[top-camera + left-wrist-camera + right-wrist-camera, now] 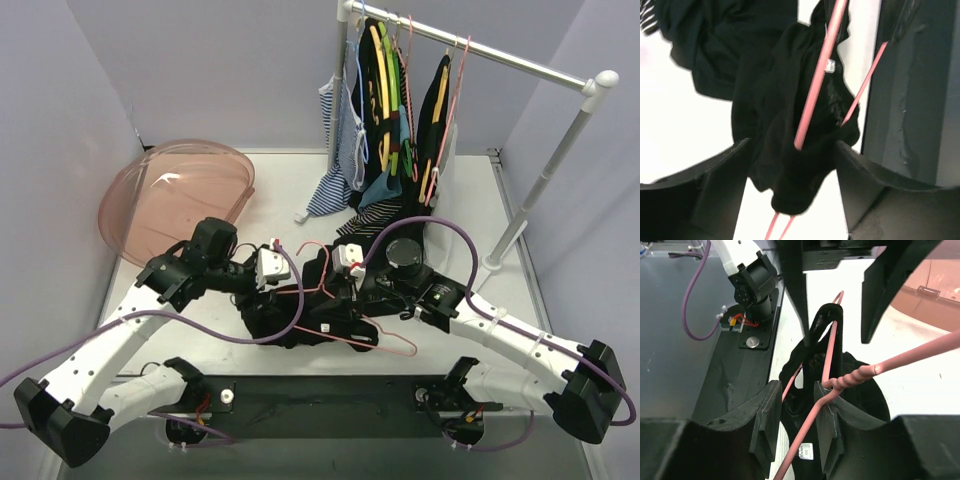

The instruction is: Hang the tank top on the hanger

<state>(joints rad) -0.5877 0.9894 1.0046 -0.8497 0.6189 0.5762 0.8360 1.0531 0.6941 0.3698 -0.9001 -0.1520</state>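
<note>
Left wrist view shows the left gripper [792, 150] with jaws apart around the bunched tank top [765, 130], pressing it or not I cannot tell, with the hanger [816, 82] passing through it, while the right gripper [799, 390] is clamped near the hanger's neck.

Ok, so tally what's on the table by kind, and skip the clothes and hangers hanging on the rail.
robot arms: 2 (left arm, right arm)
black tank top: 1
pink hanger: 1
pink see-through tub: 1
clothes rail: 1
Total: 6
</note>
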